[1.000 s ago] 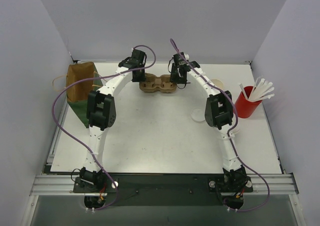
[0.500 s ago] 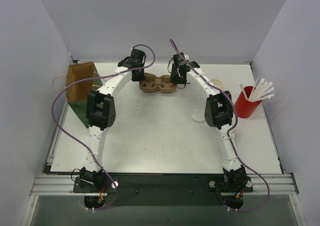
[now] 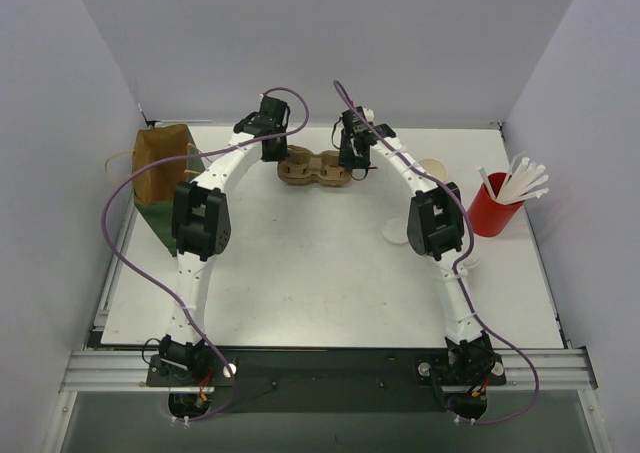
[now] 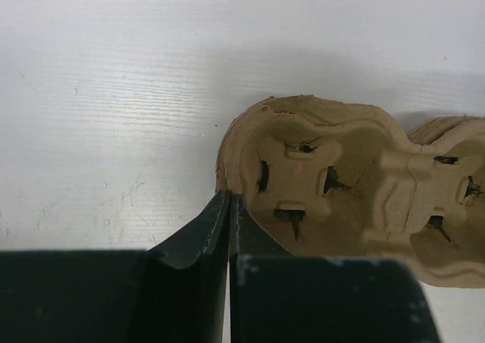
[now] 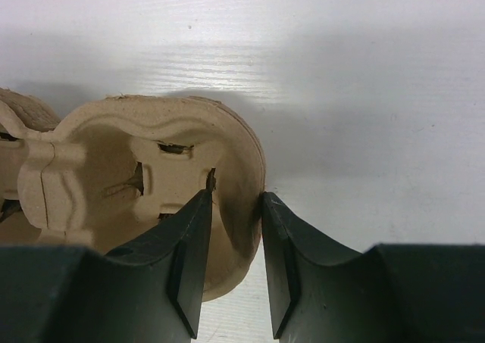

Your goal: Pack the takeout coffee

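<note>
A brown pulp cup carrier (image 3: pixel 314 167) lies at the far middle of the table, with nothing in its wells. My left gripper (image 3: pixel 273 150) is at its left end. In the left wrist view its jaws (image 4: pixel 229 198) are pressed together on the carrier's left rim (image 4: pixel 333 176). My right gripper (image 3: pixel 354 159) is at its right end. One finger sits inside the right well and the other outside, not closed on the wall (image 5: pixel 241 207). A flat round white lid (image 3: pixel 394 231) lies beside the right arm. A small white object (image 3: pixel 468 264) shows partly behind that arm; I cannot tell if it is the takeout cup.
A green paper bag (image 3: pixel 160 161) stands open at the far left, brown inside. A red cup of white straws (image 3: pixel 494 206) stands at the right. A white cup with a tan inside (image 3: pixel 434 166) sits behind the right arm. Walls close in on three sides.
Both grippers and the carrier between them have barely moved. The left jaws have closed, and the right jaws have narrowed a little.
</note>
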Robot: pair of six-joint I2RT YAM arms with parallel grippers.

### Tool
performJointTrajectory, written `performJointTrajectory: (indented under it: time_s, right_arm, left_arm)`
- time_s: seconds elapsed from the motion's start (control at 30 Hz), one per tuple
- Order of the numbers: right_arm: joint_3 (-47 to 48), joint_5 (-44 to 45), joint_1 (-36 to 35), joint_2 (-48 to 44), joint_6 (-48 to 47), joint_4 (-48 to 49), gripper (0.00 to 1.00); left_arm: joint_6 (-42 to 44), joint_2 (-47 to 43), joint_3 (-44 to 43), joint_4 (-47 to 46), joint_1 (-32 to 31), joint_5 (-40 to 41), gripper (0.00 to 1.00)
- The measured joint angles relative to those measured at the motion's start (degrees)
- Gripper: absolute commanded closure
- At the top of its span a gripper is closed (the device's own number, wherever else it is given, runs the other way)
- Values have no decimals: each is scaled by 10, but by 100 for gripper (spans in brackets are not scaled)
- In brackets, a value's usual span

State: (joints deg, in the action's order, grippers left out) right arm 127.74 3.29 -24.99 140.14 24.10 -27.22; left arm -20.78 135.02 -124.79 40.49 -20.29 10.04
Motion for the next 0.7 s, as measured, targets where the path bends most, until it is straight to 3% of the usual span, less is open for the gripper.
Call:
performJointTrajectory:
  time_s: [0.13, 0.7]
  right_arm:
    - [0, 6, -3, 0, -5, 0, 71]
    - [0, 27, -13, -4, -17, -10, 69]
  left_arm:
    - [0, 0, 0, 0, 1, -1, 100]
    - [0, 0, 0, -5, 3, -14, 100]
